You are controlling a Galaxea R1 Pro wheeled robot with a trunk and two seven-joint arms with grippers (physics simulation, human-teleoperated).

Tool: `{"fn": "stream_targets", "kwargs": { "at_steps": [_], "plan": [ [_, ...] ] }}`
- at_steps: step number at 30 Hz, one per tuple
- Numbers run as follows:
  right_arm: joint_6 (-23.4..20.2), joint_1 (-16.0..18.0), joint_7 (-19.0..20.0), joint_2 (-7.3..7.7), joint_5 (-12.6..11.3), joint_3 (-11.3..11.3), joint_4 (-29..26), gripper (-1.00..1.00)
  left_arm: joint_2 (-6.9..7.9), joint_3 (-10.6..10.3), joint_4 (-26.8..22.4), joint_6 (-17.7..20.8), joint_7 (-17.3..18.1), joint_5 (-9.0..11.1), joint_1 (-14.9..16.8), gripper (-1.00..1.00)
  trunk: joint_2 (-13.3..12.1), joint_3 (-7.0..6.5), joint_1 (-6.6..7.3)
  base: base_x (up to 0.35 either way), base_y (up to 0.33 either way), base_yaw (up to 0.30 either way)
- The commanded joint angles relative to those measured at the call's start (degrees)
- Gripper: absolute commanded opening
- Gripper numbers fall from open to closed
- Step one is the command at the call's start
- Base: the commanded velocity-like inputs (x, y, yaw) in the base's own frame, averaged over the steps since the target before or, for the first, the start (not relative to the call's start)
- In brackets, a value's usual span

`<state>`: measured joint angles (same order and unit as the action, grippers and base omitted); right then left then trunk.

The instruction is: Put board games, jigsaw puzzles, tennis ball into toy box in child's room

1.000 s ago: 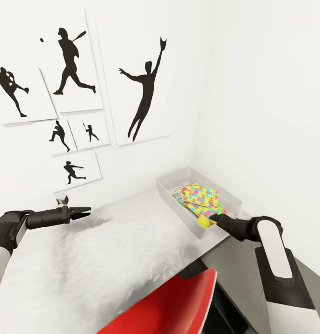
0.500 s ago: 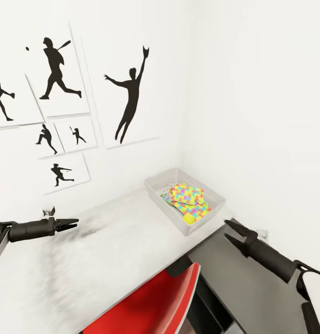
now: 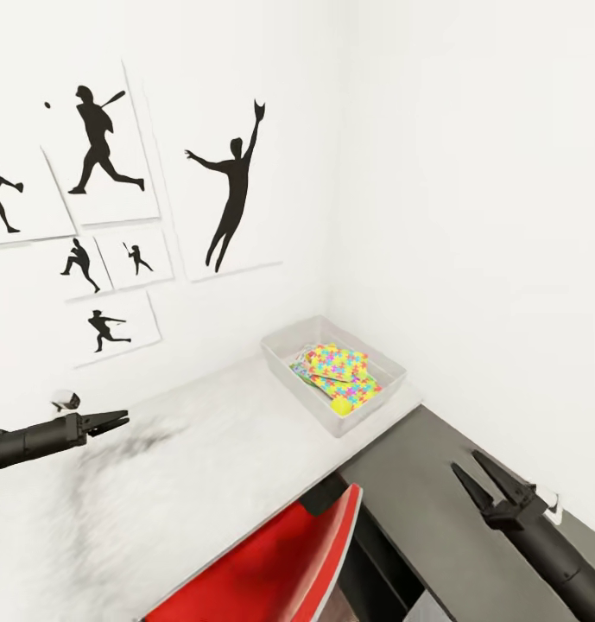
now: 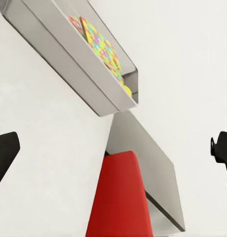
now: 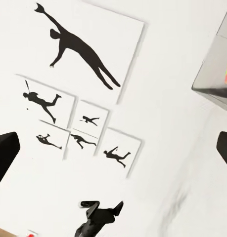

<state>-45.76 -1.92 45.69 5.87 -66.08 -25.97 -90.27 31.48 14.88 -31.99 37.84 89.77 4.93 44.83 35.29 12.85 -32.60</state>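
The toy box (image 3: 333, 373) sits on the pale bench (image 3: 211, 466) in the corner of the child's room, toward five o'clock from the middle of the head view, close to both white walls. It is a shallow light grey bin with sloping sides. Inside it lie the jigsaw puzzles (image 3: 336, 373), overlapping sheets of yellow, blue, pink and green pieces; how many sheets cannot be counted, and whether anything lies under them cannot be told. The tennis ball (image 3: 342, 406) rests in the box at its near end, at the six o'clock edge of the puzzles and touching them.

In the left wrist view the toy box (image 4: 68, 54) shows from the side, the puzzles (image 4: 101, 44) leaning above its rim and the ball (image 4: 127, 91) a small yellow spot at one end.

The left tool (image 3: 111, 421) hangs over the bench at nine o'clock, well apart from the box, its slim fingers spread wide apart and holding nothing. The right tool (image 3: 480, 474) is at four o'clock over the lower dark grey section (image 3: 457, 518) of the bench, its two fingers spread apart and empty, pointing toward the box but well short of it.

A red chair back (image 3: 275, 570) stands at six o'clock against the bench edge. Black baseball silhouette pictures (image 3: 232, 186) hang on the wall from nine to eleven o'clock. In the right wrist view the same pictures (image 5: 83, 49) show, with the left tool (image 5: 115, 207) small below them.
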Motion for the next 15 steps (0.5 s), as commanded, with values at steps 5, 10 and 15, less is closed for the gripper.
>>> {"fn": "stream_targets", "kwargs": {
  "at_steps": [5,10,15],
  "plan": [
    [4.6,-0.2,1.7,-0.21,2.2,2.5,0.4,1.00,0.04,-0.1,-0.3,0.6,0.2,0.2,0.0,1.00,0.1,-0.38,0.01,-0.120,0.000,-0.088],
    [7.3,-0.3,4.3,0.16,6.8,4.5,0.2,1.00,-0.13,-0.7,-1.3,0.7,0.2,0.3,0.0,1.00,0.1,-0.84,0.01,-0.018,0.000,-0.089],
    [8.0,-0.3,8.0,0.15,8.1,4.4,0.5,1.00,-0.20,-0.8,-1.6,3.1,0.2,0.3,0.0,1.00,-1.5,-2.01,0.89,-0.003,0.000,-0.090]
  ]
}}
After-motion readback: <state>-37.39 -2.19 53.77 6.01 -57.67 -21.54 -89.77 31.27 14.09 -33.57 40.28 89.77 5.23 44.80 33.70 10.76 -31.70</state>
